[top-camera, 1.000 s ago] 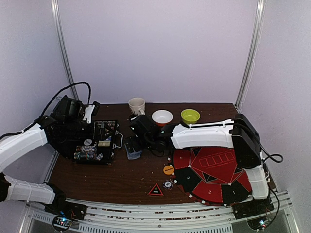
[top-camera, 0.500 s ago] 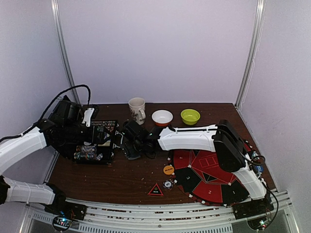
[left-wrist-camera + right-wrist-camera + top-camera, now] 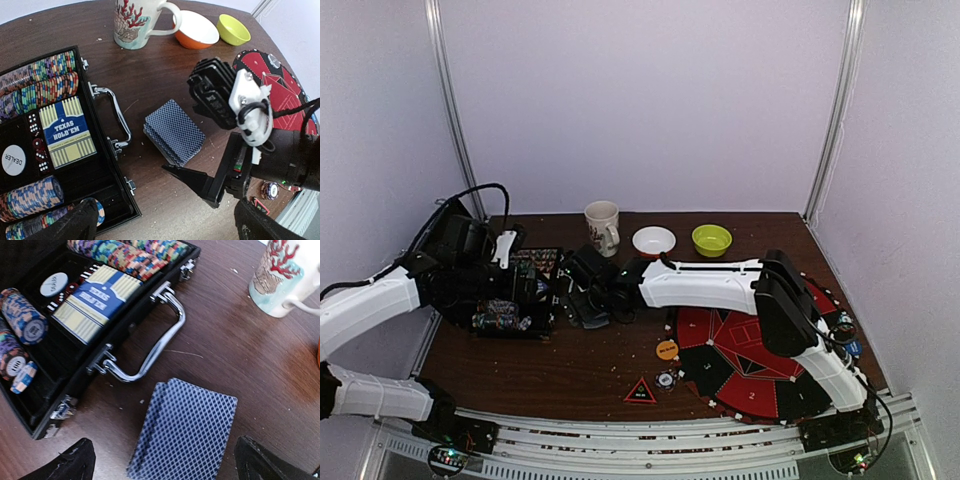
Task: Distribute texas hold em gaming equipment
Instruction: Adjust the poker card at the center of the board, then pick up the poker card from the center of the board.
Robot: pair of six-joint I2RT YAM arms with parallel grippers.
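A deck of blue-grey-backed playing cards point(image 3: 186, 432) lies flat on the brown table beside the open black case point(image 3: 107, 165). My right gripper point(image 3: 167, 466) is open low over the deck, one fingertip point(image 3: 72, 462) on each side of it, touching nothing. In the top view that gripper point(image 3: 584, 298) hides most of the deck. My left gripper point(image 3: 165, 231) is open above the case's near corner, nothing between its fingers. The case holds rows of poker chips point(image 3: 47, 82), a Texas Hold'em card box point(image 3: 67, 131) and a white dealer disc point(image 3: 12, 160). An orange disc point(image 3: 667, 349), a black-and-white disc point(image 3: 665, 379) and the red-edged black triangular marker point(image 3: 640, 391) lie near the front.
A red and black felt mat point(image 3: 760, 360) covers the right front of the table. A cream mug point(image 3: 602, 226), a white bowl point(image 3: 653, 240) and a green bowl point(image 3: 711, 238) stand along the back. The case's metal handle point(image 3: 150, 352) sticks out toward the deck.
My right arm has reached left, carrying its open gripper from near the white bowl to over the deck. The left gripper has shifted a little over the case.
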